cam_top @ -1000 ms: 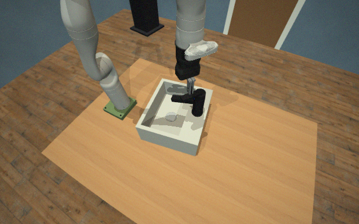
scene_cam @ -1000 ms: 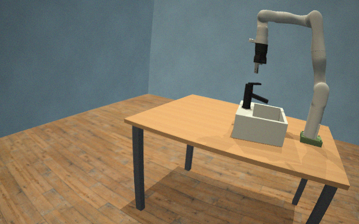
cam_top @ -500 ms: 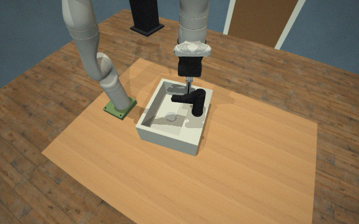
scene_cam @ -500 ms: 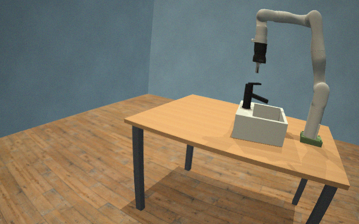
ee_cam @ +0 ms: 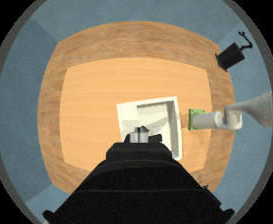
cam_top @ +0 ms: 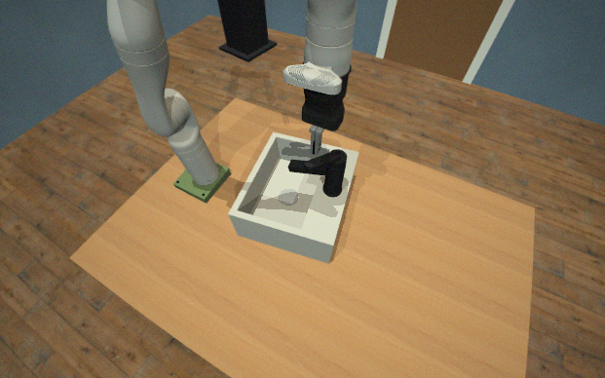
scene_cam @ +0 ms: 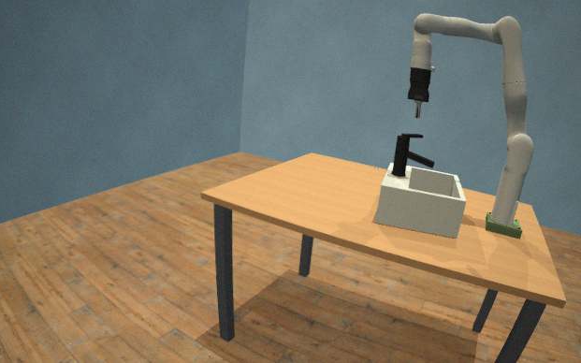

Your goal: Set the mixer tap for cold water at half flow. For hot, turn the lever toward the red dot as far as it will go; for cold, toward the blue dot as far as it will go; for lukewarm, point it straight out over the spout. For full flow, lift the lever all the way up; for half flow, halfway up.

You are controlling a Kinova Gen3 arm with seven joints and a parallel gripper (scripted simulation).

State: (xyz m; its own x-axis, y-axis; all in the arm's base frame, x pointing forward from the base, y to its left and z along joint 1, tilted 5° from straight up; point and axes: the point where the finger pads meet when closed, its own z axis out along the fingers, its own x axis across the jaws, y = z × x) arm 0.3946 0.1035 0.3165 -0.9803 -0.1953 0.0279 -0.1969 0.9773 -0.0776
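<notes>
A black mixer tap (cam_top: 334,173) stands on the rim of a white square sink (cam_top: 293,195) on the wooden table. Its spout (scene_cam: 420,159) slants out over the basin. The short lever (scene_cam: 412,136) lies flat on top of the tap and points the same way as the spout. I see no red or blue dot in any view. My gripper (scene_cam: 417,112) hangs fingers down well above the tap, apart from it, shut and empty. It also shows in the top view (cam_top: 316,141). In the wrist view the gripper body hides some of the tap, and only parts of it show around the fingertips, over the sink (ee_cam: 149,129).
The arm's green base (cam_top: 203,181) is bolted to the table beside the sink. A round drain (cam_top: 287,197) sits in the basin floor. A black pedestal (cam_top: 245,26) and a brown door panel (cam_top: 441,34) stand on the floor beyond the table.
</notes>
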